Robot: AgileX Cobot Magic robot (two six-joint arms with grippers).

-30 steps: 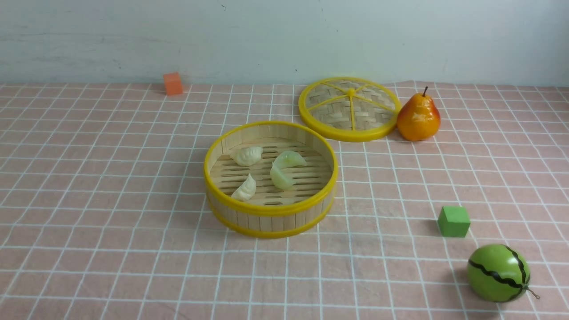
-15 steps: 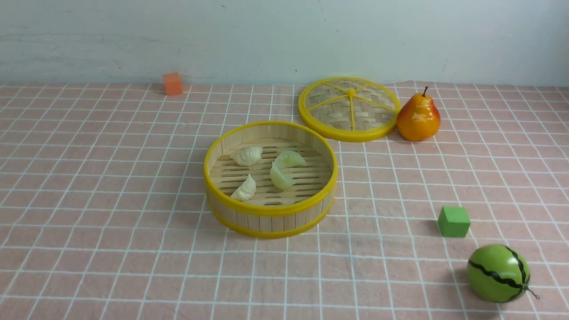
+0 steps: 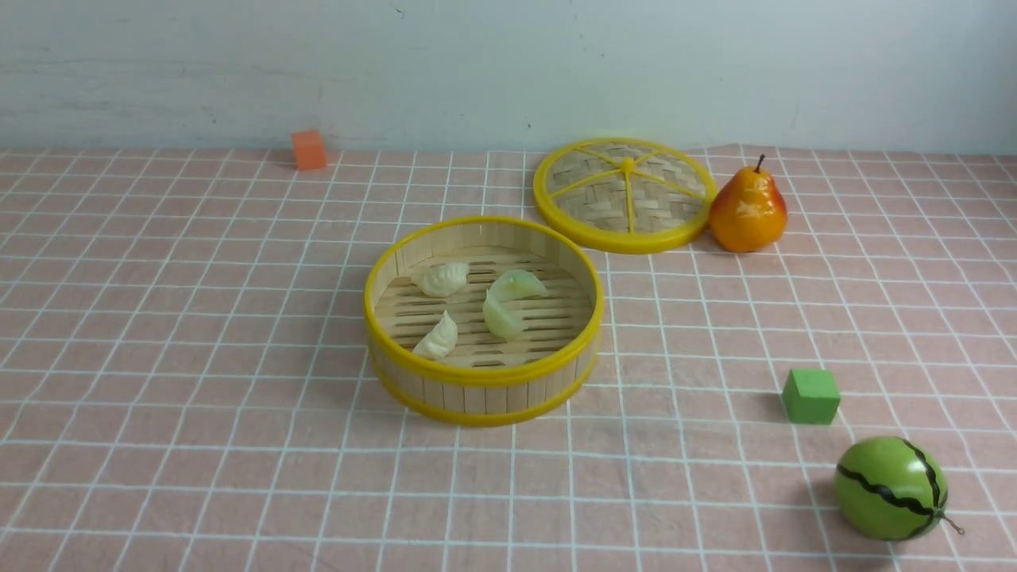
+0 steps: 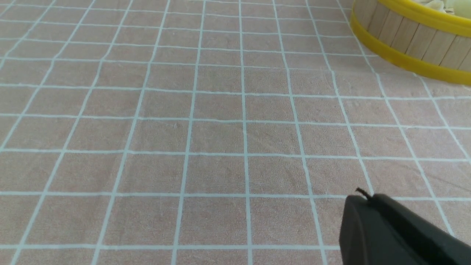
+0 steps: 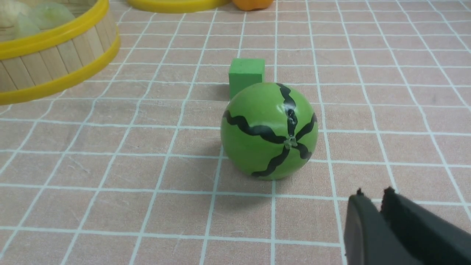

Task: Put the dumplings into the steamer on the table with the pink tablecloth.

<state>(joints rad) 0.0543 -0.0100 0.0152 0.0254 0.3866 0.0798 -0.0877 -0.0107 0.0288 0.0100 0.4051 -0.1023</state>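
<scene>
Where the pink tablecloth [image 3: 199, 334] is spread over the counter [image 3: 119, 508], a white grid of squares is seen, faintly wrinkled, and a pale, scuffed wall [image 3: 477, 71] is met along the far edge. Near the middle the steamer [image 3: 483, 380] is set, and all the dumplings [image 3: 508, 306] that can be made out lie inside it on the slatted floor: two cream ones toward the robot's left and the green ones touching each other toward its right. Behind it, the woven lid [image 3: 624, 195] is laid flat, with a pear [image 3: 748, 210] just beside it. An orange cube [image 3: 308, 149] is placed by the wall, well apart. Toward the robot's right, a green cube [image 3: 810, 396] and a toy watermelon [image 3: 890, 488] are found near each other.

The left gripper [image 4: 362, 206] is held above bare cloth with its jaws clenched on nothing. The right gripper [image 5: 371, 202] is poised near the watermelon, its jaws parted by a narrow slit and empty.
</scene>
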